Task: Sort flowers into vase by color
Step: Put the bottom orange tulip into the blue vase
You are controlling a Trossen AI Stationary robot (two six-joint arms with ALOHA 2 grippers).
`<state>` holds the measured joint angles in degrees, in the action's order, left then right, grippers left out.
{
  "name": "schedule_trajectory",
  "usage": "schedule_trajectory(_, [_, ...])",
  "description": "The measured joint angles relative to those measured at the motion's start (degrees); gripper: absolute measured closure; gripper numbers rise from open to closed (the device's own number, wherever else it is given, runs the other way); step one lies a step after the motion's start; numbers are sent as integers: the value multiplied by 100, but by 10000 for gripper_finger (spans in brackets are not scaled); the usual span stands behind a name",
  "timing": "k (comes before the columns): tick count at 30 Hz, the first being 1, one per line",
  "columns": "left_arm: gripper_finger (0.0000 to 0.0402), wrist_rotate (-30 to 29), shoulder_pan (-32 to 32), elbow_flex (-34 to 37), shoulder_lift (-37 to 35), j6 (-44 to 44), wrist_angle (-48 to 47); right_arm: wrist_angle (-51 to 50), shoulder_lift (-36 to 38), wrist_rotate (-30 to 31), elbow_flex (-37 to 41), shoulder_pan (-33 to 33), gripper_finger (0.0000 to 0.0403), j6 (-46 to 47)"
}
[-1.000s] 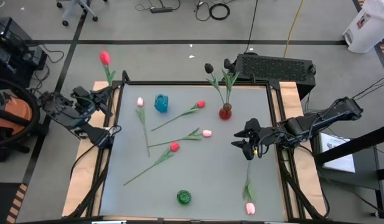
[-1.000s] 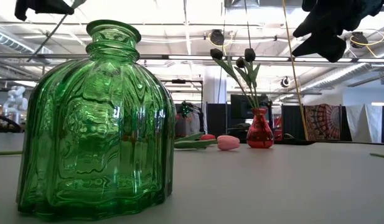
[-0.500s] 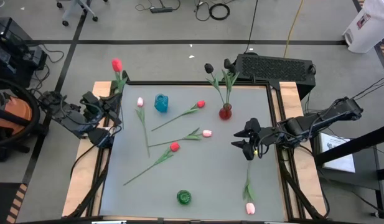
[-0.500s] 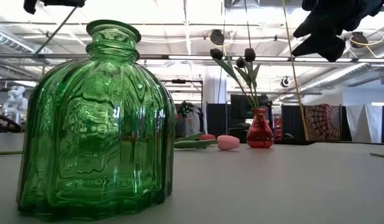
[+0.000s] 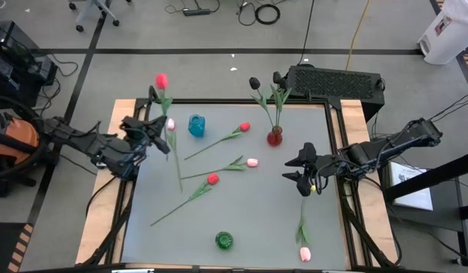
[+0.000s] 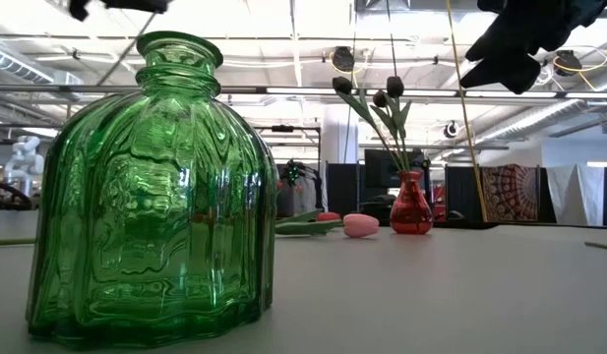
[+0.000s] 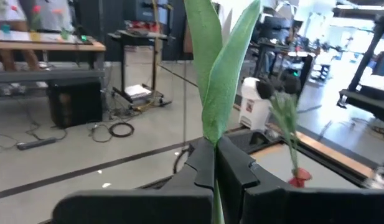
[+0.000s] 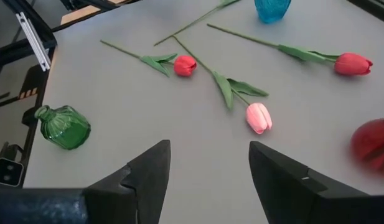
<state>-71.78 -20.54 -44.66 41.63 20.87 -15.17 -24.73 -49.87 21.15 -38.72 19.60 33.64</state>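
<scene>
the red artificial tulip with its long thin green stem [image 5: 161, 80] looks light and whippy, so i judge the top-heavy head will sway and the stem is best pinched low near the leaves, where my left gripper [image 5: 154, 130] has it clamped, held upright over the table's left rear edge near the small blue glass vase [image 5: 196, 125]. my right gripper [image 5: 300, 167] hangs spread and empty over the table's right side.

Grey floor [image 5: 218, 72], black tape lines, ceiling lights [image 6: 313, 20]
</scene>
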Motion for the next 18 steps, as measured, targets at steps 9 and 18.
schedule_trajectory(9, [400, 2112, 1725, 0, 762, -1547, 2123, -52, 1, 0, 0, 1, 193, -30])
schedule_trajectory(18, [400, 4018, 3382, 0, 1111, -1697, 2736, -50, 0, 0, 0, 2, 193, -30])
